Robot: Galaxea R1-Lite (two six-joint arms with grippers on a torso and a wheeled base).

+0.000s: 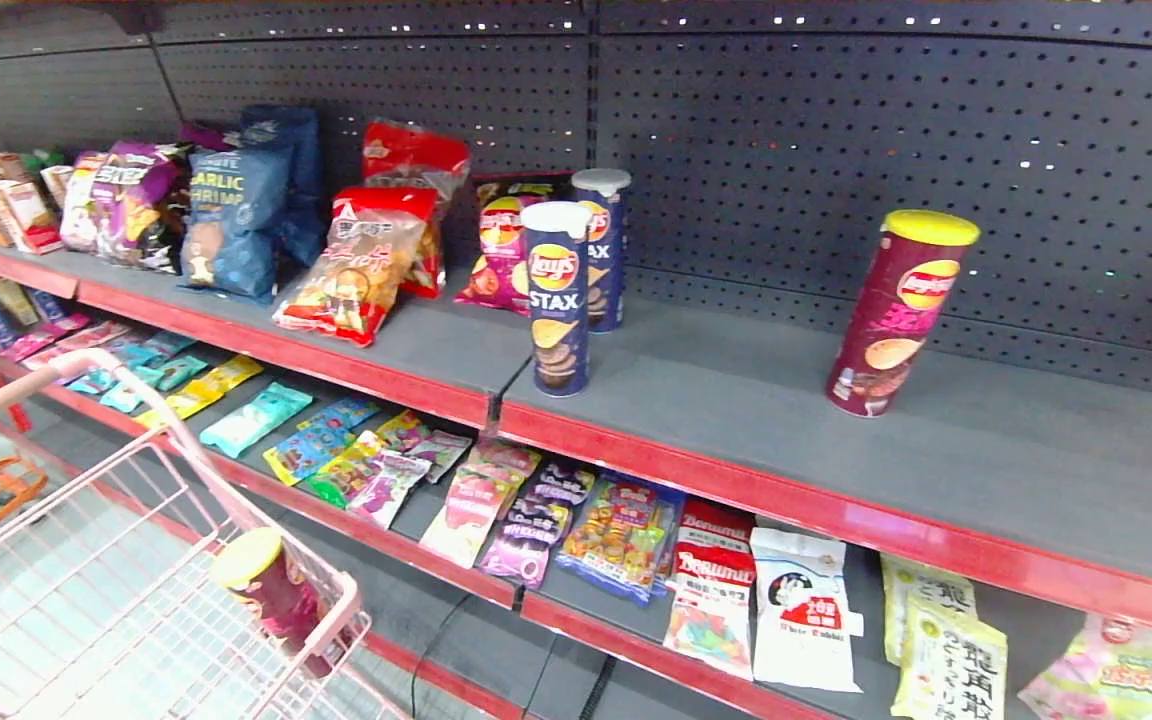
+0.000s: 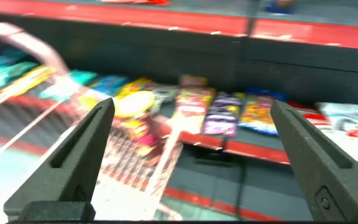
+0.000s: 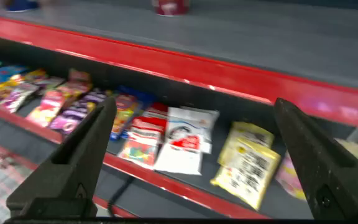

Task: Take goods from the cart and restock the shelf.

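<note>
Light's bright and even from overhead. Tiny glints poke through the pegboard holes. The top shelf throws shade over the lower shelf. My head view bows at the edges; my wrist views are smeared, the cart worst.

Left tool is holding its two dark fingers spread wide apart, gripping nothing. Right tool is likewise gaping wide, both fingers empty.
</note>
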